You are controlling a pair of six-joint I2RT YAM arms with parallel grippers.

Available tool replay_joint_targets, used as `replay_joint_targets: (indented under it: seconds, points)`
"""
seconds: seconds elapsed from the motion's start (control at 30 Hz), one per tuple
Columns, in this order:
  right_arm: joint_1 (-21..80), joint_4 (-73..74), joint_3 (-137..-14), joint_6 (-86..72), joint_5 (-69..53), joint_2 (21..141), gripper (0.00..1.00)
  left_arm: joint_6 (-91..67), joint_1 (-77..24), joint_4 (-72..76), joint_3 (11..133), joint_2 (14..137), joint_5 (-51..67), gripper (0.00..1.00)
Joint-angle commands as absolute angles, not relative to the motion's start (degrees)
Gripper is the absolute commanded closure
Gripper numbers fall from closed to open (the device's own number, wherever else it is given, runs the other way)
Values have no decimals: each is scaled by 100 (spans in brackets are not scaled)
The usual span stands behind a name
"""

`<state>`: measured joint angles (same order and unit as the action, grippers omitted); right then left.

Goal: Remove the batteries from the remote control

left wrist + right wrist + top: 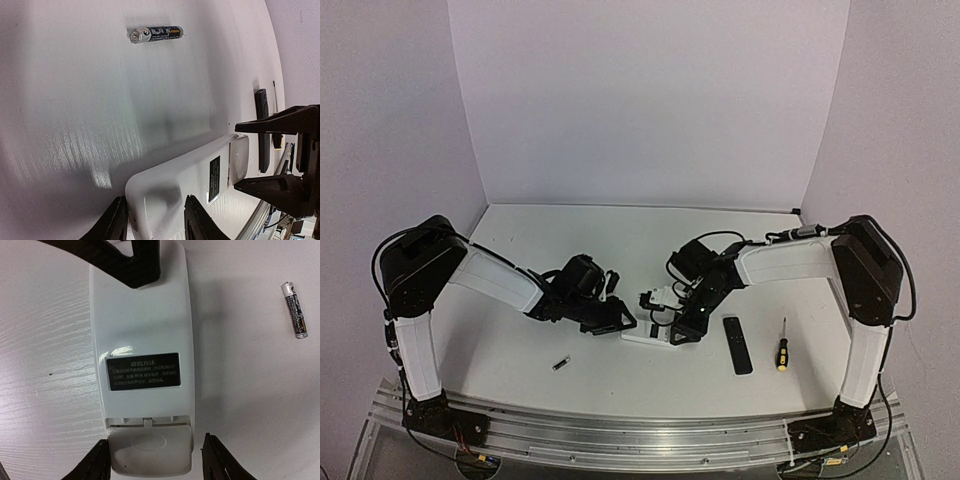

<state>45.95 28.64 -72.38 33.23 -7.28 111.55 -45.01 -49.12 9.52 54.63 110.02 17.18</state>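
The white remote control (642,336) lies face down on the table. My left gripper (155,201) is part open around its rounded end. My right gripper (155,441) straddles the other end, where the white battery cover (150,450) sits slid a little outward with a narrow gap at its seam. It stands open: one finger is against the cover's side and the other is apart from it. One of the batteries (155,34) lies loose on the table, also seen as the battery (561,363) and the battery (294,309). Any batteries inside the remote are hidden.
A slim black remote (737,344) lies to the right of the white one. A yellow-and-black screwdriver (782,350) lies just to its right. The white table ends at a metal rail (640,430) in front and purple walls behind.
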Motion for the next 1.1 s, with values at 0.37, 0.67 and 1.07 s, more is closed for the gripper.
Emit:
replay_joint_targets:
  seconds: [0.37,0.67,1.07]
  points:
    - [4625,2715,-7330,3397,-754,11076,37,-4438,-5004,-193,5335,11364,1625,60]
    - [4629,2717,-7339,3297,-889,10909,36,-4451,-5005,-207,5326,11345,1600,60]
    - [4624,2629,-7242,2646,-1500,10220,34,-4447,-5001,-306,5379,11339,1542,60]
